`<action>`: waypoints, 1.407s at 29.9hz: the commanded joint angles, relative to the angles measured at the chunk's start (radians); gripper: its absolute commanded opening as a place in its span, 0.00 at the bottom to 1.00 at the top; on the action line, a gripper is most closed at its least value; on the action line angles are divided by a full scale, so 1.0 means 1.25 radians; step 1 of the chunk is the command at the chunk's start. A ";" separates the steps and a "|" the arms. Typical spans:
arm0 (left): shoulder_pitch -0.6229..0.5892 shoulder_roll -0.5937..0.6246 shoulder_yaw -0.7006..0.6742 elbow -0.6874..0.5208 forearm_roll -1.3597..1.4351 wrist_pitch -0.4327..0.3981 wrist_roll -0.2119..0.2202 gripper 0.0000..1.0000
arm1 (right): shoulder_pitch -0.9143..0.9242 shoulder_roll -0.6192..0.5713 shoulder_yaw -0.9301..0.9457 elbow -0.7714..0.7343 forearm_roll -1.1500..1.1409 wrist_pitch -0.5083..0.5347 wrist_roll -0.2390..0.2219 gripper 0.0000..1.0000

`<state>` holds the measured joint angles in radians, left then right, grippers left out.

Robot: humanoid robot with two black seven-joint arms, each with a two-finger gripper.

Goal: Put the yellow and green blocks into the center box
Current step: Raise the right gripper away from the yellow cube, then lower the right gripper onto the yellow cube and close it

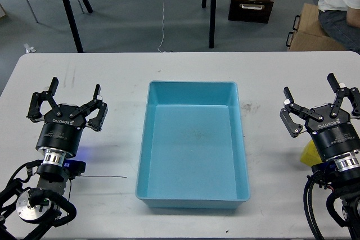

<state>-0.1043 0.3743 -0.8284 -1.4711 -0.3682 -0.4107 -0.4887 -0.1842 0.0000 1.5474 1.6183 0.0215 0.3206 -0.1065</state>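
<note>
The center box (145, 155), a light-blue tray with low walls, lies empty in the middle of the white table. A corner of the yellow block (309, 153) peeks out from behind my right wrist, right of the tray. The green block is hidden or out of view. My left gripper (75, 87) is over the table left of the tray, open, with nothing between its fingers. My right gripper (309, 85) is right of the tray, just beyond the yellow block, also open and holding nothing.
The white table (112, 71) has scuff marks, and its far edge runs across the top. Beyond it are black tripod legs (70, 12), a dark drawer unit (251, 8), a brown cardboard box (308, 32) and a seated person (340, 4).
</note>
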 commanded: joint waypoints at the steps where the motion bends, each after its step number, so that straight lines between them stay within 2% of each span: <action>1: -0.001 0.000 0.000 0.000 0.000 0.003 0.000 1.00 | -0.001 0.000 -0.002 0.000 0.000 0.001 0.001 0.99; 6: 0.000 0.000 0.000 0.001 0.000 0.002 0.000 1.00 | 0.016 0.000 -0.002 -0.031 -0.048 0.002 0.001 0.99; 9: 0.000 0.000 0.000 0.002 0.000 0.003 0.000 1.00 | 0.064 0.000 0.002 -0.061 -0.229 0.002 0.001 0.99; 11: 0.000 0.000 0.000 0.004 0.000 0.003 0.000 1.00 | 0.116 0.000 0.006 -0.061 -0.411 0.002 0.002 0.99; 13: 0.000 0.000 0.001 0.004 0.000 0.002 0.000 1.00 | 0.162 -0.037 0.008 -0.061 -0.580 -0.005 0.002 0.99; 17: 0.001 0.000 0.002 0.005 0.000 0.003 0.000 1.00 | 0.287 -0.131 -0.023 -0.065 -0.767 -0.015 0.002 0.98; 20: 0.001 0.000 0.002 0.006 0.000 0.003 0.000 1.00 | 0.391 -0.246 -0.139 -0.094 -0.927 -0.033 0.005 0.97; 21: 0.002 0.000 0.002 0.006 -0.001 0.005 0.000 1.00 | 0.441 -0.284 -0.182 -0.115 -0.981 -0.038 0.021 0.97; 22: 0.002 0.000 0.002 0.006 -0.001 0.005 0.000 1.00 | 0.478 -0.319 -0.215 -0.136 -1.025 -0.038 0.054 0.97; 24: 0.004 0.000 0.002 0.007 -0.001 0.005 0.000 1.00 | 0.547 -0.390 -0.293 -0.183 -1.111 -0.040 0.194 0.97; 25: 0.004 -0.001 0.002 0.009 -0.001 0.005 0.000 1.00 | 0.580 -0.421 -0.335 -0.205 -1.154 -0.042 0.281 0.97; 26: 0.004 -0.004 0.002 0.012 -0.001 0.005 0.000 1.00 | 0.609 -0.448 -0.370 -0.218 -1.191 -0.043 0.350 0.97; 27: 0.004 -0.007 0.002 0.016 -0.001 0.005 0.000 1.00 | 0.640 -0.476 -0.408 -0.229 -1.233 -0.043 0.417 0.97; 28: 0.004 -0.010 0.002 0.020 -0.001 0.005 0.000 1.00 | 0.666 -0.499 -0.441 -0.233 -1.265 -0.043 0.464 0.97; 29: 0.004 -0.010 0.002 0.021 -0.001 0.005 0.000 1.00 | 0.690 -0.525 -0.474 -0.233 -1.298 -0.041 0.476 0.97; 33: 0.004 -0.012 0.004 0.026 -0.001 0.005 0.000 1.00 | 0.778 -0.655 -0.603 -0.211 -1.435 -0.034 0.476 0.97; 38: 0.004 -0.022 0.004 0.031 -0.001 0.006 0.000 1.00 | 0.868 -0.803 -0.760 -0.127 -1.580 -0.034 0.476 0.97; 42: 0.004 -0.027 0.005 0.037 -0.001 0.006 0.000 1.00 | 0.896 -0.883 -0.854 -0.081 -1.653 -0.034 0.476 0.97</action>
<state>-0.0997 0.3455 -0.8231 -1.4324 -0.3698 -0.4035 -0.4887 0.9115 -1.0357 0.5635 1.4764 -1.9771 0.2775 0.4891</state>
